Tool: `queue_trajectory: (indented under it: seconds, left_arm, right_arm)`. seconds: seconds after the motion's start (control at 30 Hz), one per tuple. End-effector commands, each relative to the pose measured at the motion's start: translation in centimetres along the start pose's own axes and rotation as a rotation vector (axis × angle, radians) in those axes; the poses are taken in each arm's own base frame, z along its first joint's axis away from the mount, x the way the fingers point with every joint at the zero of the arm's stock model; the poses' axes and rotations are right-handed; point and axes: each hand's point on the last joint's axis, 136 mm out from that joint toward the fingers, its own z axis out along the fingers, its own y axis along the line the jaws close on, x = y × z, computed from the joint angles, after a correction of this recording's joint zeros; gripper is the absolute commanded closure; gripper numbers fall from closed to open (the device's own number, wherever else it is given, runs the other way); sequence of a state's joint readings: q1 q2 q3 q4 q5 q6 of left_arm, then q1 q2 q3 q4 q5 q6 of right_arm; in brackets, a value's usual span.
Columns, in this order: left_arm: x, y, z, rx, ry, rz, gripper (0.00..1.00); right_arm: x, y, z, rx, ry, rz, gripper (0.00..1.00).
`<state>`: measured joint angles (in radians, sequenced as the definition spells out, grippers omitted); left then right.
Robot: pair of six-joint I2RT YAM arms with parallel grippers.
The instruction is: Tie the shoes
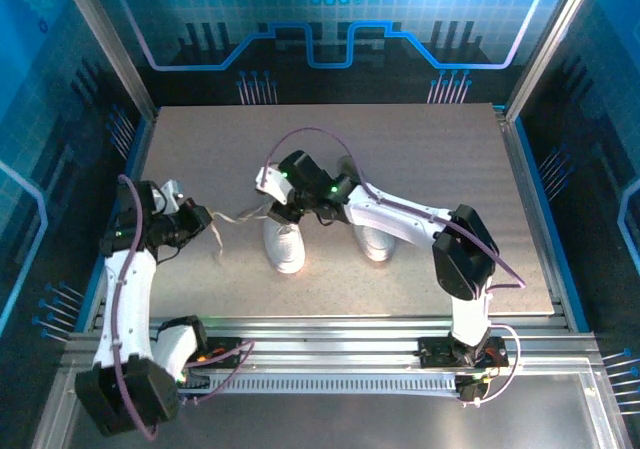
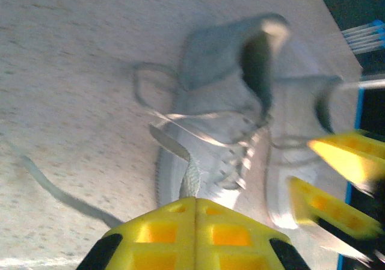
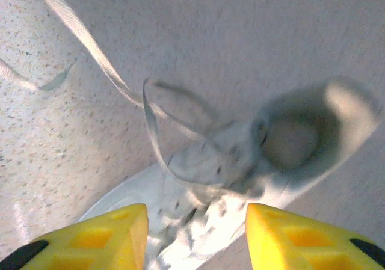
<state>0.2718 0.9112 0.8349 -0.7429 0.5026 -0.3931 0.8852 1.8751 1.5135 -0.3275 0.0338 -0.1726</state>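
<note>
Two white shoes stand side by side mid-table, the left shoe [image 1: 287,246] and the right shoe [image 1: 375,241]. My left gripper [image 1: 207,221] is left of them, shut on a white lace [image 1: 240,215] that runs across to the left shoe. In the left wrist view the lace [image 2: 190,180] comes out from between the shut jaws [image 2: 195,199] toward the shoe [image 2: 210,71]. My right gripper [image 1: 282,207] hovers over the left shoe's laced top. Its fingers stand open [image 3: 195,213] above the shoe [image 3: 240,162], nothing between them. A lace loop [image 3: 157,104] lies beside the shoe.
The beige table [image 1: 420,139] has raised metal rails along its left, right and near edges. A loose lace end [image 3: 72,23] trails over the table left of the shoes. The right gripper's yellow fingers [image 2: 343,153] show close to the shoes in the left wrist view.
</note>
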Motion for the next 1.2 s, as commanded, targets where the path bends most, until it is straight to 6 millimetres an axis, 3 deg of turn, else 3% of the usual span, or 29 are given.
queue_trajectory:
  seconds: [0.0, 0.23, 0.3, 0.37, 0.43, 0.5, 0.57, 0.63, 0.73, 0.93, 1.17]
  left_arm:
    - [2.7, -0.5, -0.2, 0.007, 0.064, -0.075, 1.0]
    - [6.5, -0.4, 1.8, 0.024, 0.142, -0.058, 1.0]
    - [6.8, 0.1, 2.1, 0.01, 0.151, -0.023, 0.85]
    - [6.4, -0.6, 1.9, 0.028, 0.15, 0.041, 0.68]
    - [5.6, -1.3, 1.1, 0.022, 0.136, 0.126, 0.58]
    - [4.3, -2.0, 0.4, 0.004, 0.103, 0.195, 0.51]
    - [2.7, -3.1, 0.6, 0.038, 0.058, 0.282, 0.51]
    - [0.3, -1.9, 1.3, -0.062, -0.006, 0.291, 0.5]
    - [-2.0, -0.2, 3.7, -0.181, 0.033, 0.243, 0.51]
    - [-3.2, 3.5, 10.8, -0.358, 0.243, 0.217, 0.59]
    - [-3.6, 4.3, 17.6, -0.47, 0.326, 0.295, 0.6]
  right_arm:
    - [-1.7, -0.4, -1.9, -0.03, -0.111, 0.177, 0.52]
    - [0.1, 0.1, -2.1, -0.045, -0.079, 0.297, 0.51]
    - [1.2, -0.2, -2.4, -0.023, -0.086, 0.333, 0.5]
    - [2.0, -0.3, -2.9, -0.016, -0.085, 0.357, 0.5]
    - [2.8, -0.6, -3.3, 0.003, -0.072, 0.363, 0.5]
    - [3.6, -1.0, -3.7, 0.026, -0.054, 0.371, 0.5]
    - [4.2, -1.4, -4.0, 0.041, -0.049, 0.385, 0.5]
    - [4.6, -1.8, -4.2, 0.05, -0.05, 0.406, 0.5]
    - [5.2, -2.0, -4.2, 0.077, -0.019, 0.417, 0.51]
    - [6.5, -1.5, -4.3, 0.088, 0.015, 0.43, 0.5]
    - [7.5, -1.5, -3.9, 0.098, 0.04, 0.441, 0.51]
